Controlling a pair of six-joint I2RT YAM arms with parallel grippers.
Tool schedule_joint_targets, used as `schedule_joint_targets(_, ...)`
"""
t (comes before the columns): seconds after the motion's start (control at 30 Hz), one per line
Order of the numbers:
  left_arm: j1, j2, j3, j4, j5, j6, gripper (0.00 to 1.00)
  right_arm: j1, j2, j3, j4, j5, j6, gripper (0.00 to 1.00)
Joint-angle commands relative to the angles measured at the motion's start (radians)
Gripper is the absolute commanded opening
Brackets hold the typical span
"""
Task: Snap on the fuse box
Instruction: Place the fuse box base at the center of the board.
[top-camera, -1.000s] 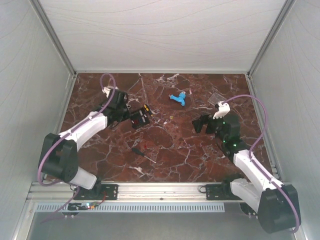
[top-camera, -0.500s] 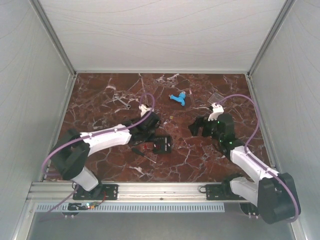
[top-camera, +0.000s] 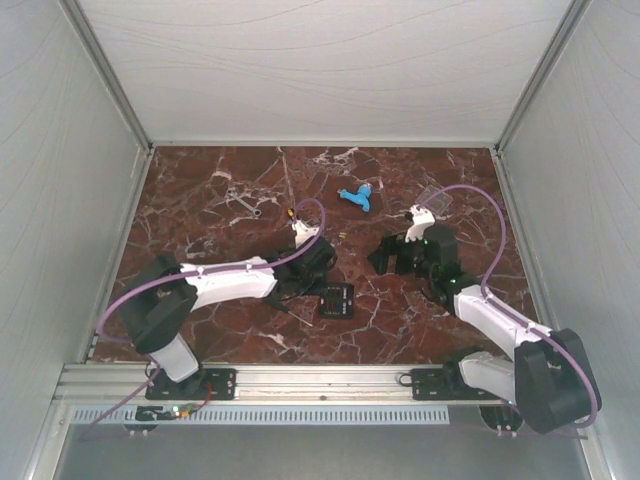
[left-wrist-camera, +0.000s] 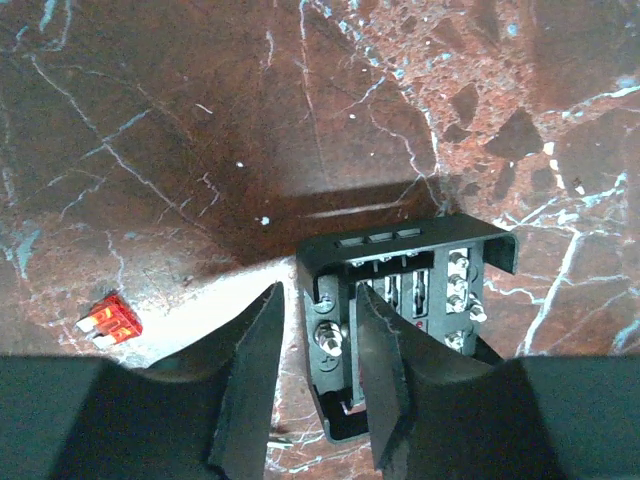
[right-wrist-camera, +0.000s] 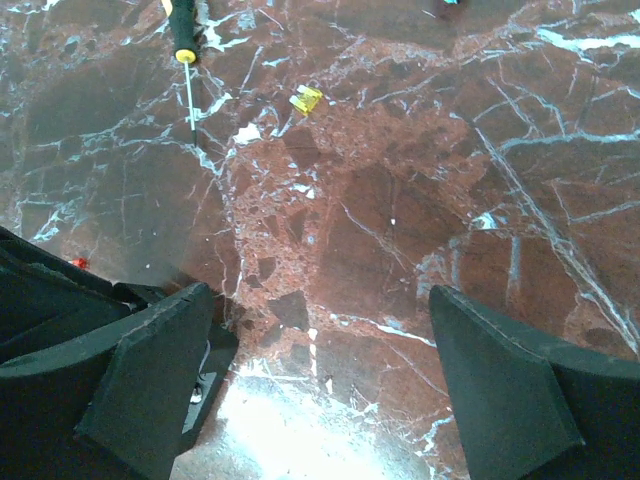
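Note:
The fuse box (top-camera: 336, 300) lies flat on the marble, a black square with no cover on it. In the left wrist view the fuse box (left-wrist-camera: 420, 290) shows screws and slots inside. My left gripper (left-wrist-camera: 320, 340) straddles its left wall, one finger inside the box and one outside. A thin strip of table shows between the outer finger and the wall. In the top view the left gripper (top-camera: 322, 283) sits at the box's far-left corner. The clear cover (top-camera: 432, 195) lies at the back right. My right gripper (top-camera: 385, 255) is wide open and empty right of the box, over bare marble (right-wrist-camera: 330, 400).
A light-blue piece (top-camera: 355, 198) lies at the back middle. A black-handled screwdriver (right-wrist-camera: 183, 30) lies just left of the fuse box and a wrench (top-camera: 245, 203) at the back left. A yellow fuse (right-wrist-camera: 306, 99) and a red fuse (left-wrist-camera: 108, 320) lie loose. Grey walls enclose the table.
My left arm swung from the back left toward the middle front, bringing the fuse box with it and setting it on the table. My right gripper shifted slightly left.

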Motion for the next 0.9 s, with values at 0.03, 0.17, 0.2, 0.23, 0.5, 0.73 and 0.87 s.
schedule_joint_targets(0.03, -0.005, -0.094, -0.027, 0.079, 0.025, -0.018, 0.47, 0.025, 0.01, 0.045, 0.002, 0.017, -0.032, 0.87)
schedule_joint_targets(0.17, 0.008, -0.206, -0.074, 0.084, -0.006, 0.017, 0.69, 0.028, 0.028, 0.076, -0.052, 0.075, -0.042, 0.86)
schedule_joint_targets(0.2, 0.019, -0.24, -0.09, 0.086, -0.007, 0.028, 0.75, 0.028, 0.037, 0.084, -0.068, 0.095, -0.044, 0.85)
schedule_joint_targets(0.23, 0.037, -0.271, -0.109, 0.092, -0.002, 0.039, 0.79, 0.029, 0.042, 0.092, -0.081, 0.121, -0.047, 0.84)
schedule_joint_targets(0.5, 0.257, -0.548, -0.314, 0.15, 0.061, 0.13, 1.0, -0.044, 0.099, 0.174, -0.171, 0.32, 0.007, 0.81)
schedule_joint_targets(0.73, 0.354, -0.645, -0.457, 0.286, 0.065, 0.153, 1.0, -0.275, 0.206, 0.267, -0.215, 0.311, 0.083, 0.74)
schedule_joint_targets(0.87, 0.355, -0.651, -0.47, 0.269, -0.033, 0.14, 1.0, -0.364, 0.298, 0.334, -0.222, 0.298, 0.087, 0.73)
